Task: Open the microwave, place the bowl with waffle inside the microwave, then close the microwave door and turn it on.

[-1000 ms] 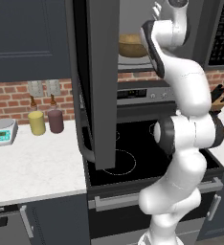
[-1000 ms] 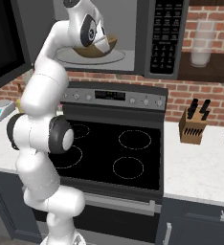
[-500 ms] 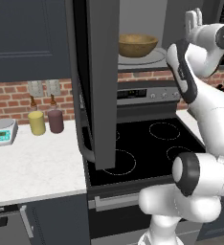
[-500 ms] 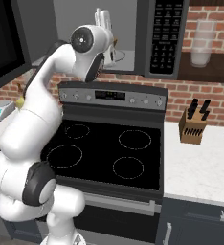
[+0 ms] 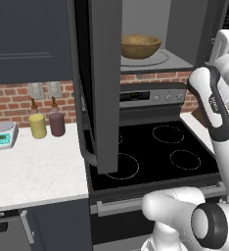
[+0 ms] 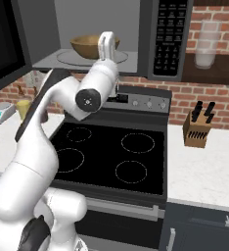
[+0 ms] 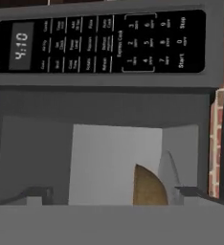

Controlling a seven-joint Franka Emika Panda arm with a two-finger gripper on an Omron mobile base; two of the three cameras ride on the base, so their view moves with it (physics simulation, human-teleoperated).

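bowl [image 5: 140, 46] sits on the turntable [image 6: 72, 58] inside the microwave [image 6: 150, 39]; door [image 5: 103, 83] swung open. gripper [image 6: 106, 45], fingers wide and empty, stands at 3 o'clock of the bowl.

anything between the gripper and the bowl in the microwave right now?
Nothing. In the right base view the open gripper stands just outside the cavity, with its fingers overlapping the right part of the bowl.

Wood bowl [image 5: 140, 46] — matt; glass turntable [image 5: 153, 59].
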